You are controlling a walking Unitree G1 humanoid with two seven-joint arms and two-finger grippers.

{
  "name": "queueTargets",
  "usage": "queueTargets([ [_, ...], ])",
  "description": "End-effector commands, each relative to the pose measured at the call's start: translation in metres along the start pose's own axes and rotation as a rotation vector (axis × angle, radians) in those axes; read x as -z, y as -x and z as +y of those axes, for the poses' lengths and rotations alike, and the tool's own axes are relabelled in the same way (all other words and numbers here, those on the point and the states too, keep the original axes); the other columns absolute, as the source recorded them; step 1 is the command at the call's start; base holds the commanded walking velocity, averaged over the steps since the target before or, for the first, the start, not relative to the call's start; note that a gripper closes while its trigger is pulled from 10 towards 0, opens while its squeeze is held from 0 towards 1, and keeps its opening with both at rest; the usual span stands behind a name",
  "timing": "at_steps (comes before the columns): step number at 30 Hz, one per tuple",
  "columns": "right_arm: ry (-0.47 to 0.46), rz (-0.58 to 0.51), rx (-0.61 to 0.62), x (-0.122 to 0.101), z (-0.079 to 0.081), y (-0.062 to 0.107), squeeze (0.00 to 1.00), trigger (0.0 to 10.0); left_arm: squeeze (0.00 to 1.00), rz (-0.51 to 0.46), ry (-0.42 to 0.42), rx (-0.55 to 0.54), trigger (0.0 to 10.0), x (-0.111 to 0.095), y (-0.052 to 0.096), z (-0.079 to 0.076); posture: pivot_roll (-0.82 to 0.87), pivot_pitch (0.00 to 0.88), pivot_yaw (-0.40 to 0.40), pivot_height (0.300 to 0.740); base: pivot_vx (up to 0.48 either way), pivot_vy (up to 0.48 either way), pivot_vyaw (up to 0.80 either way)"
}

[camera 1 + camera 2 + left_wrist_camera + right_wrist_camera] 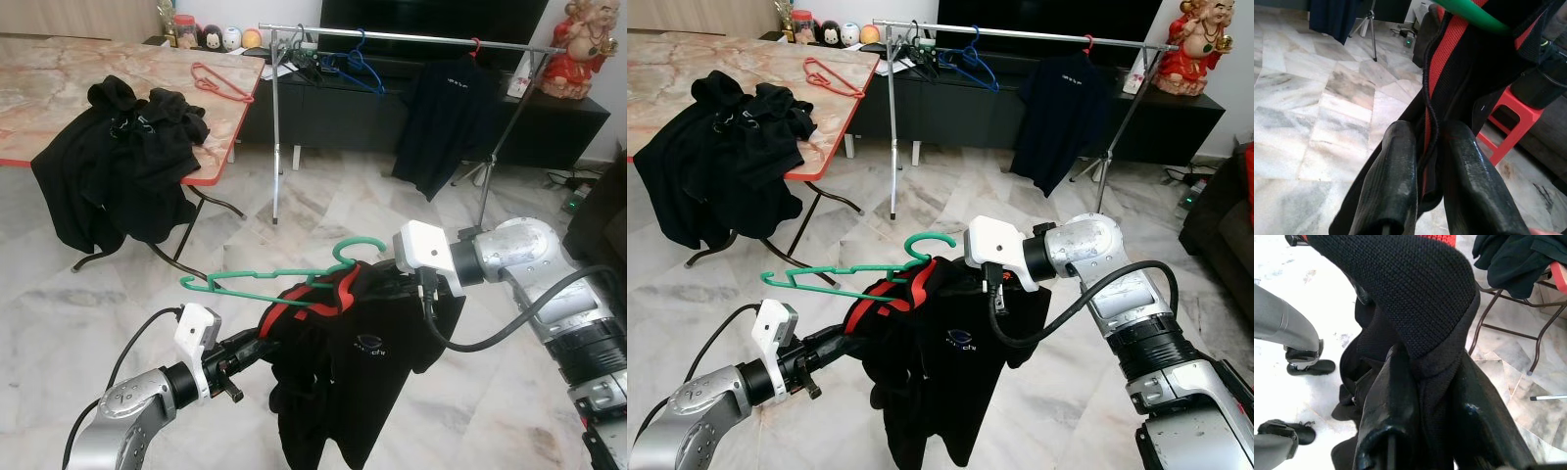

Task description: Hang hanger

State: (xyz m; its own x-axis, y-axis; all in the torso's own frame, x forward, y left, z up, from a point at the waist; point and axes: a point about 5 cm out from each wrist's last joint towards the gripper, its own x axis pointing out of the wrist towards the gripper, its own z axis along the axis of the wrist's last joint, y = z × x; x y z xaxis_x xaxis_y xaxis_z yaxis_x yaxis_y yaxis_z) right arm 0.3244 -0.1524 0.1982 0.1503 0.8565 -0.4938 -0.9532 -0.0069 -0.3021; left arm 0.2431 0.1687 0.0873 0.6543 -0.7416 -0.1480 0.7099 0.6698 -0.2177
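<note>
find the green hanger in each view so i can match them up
Left eye: green hanger, low centre, in the black shirt.
Right eye: low centre-left.
Left wrist: green curve at top edge.
Right wrist: none visible.
Shared landmark: the shirt's red collar trim.

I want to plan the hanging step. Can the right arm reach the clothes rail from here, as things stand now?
Probably not yet. The right gripper is shut on the black shirt, and the clothes rail stands well beyond it across open floor. Nothing blocks the way; the robot likely needs to walk closer.

Matt knit black shirt (358, 362), smooth green plastic hanger (257, 284), glossy marble floor (323, 211)
</note>
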Motion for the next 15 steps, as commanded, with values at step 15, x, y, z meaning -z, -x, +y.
queueTargets([
  [15, 0.021, -0.001, 0.028, -0.0037, -0.0053, 0.0003, 0.0, 0.0, 0.0, 0.0, -0.024, -0.014, 0.0, -0.0014, 0.0015, -0.0016, 0.0, 0.01, -0.124, 0.716, 0.0, 0.0, 0.0],
])
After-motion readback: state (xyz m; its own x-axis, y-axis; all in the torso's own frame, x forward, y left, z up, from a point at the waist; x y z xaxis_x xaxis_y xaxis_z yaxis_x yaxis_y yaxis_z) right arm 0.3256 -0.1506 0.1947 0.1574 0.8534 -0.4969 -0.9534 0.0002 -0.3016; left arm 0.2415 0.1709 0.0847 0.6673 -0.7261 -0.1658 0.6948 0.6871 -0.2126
